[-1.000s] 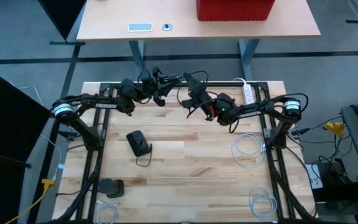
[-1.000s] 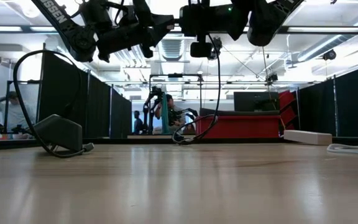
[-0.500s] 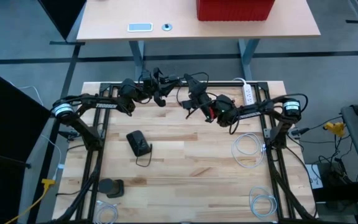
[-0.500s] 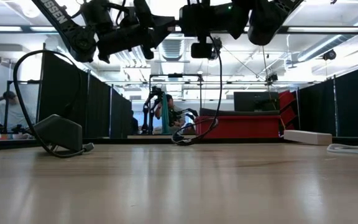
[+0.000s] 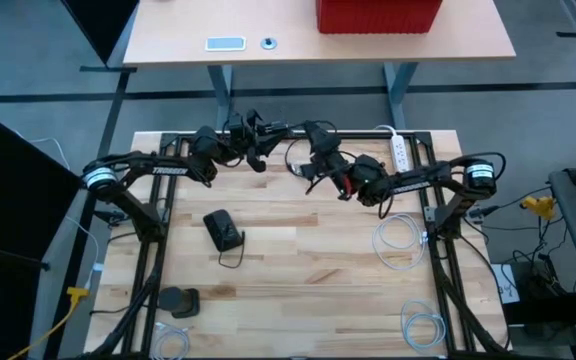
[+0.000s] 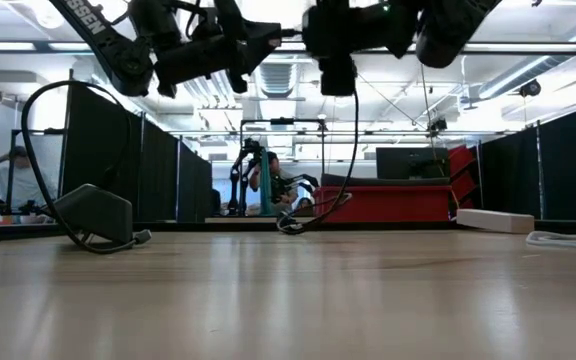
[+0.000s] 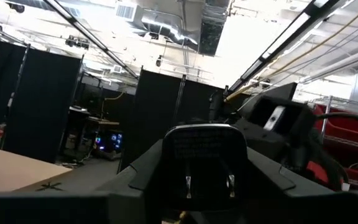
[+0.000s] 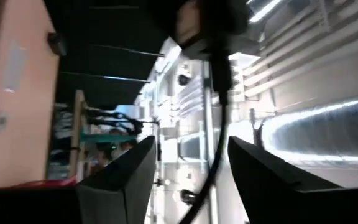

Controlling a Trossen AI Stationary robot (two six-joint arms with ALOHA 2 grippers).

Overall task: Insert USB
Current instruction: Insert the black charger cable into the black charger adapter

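The left hand (image 5: 258, 140) is clamped on a black charger block (image 7: 207, 158), held high above the surface for mating; the right hand (image 5: 313, 160), fingers apart, hovers beside the dangling USB cable (image 8: 219, 118).

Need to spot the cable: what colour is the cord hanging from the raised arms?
Black cord, clearest in the low view.
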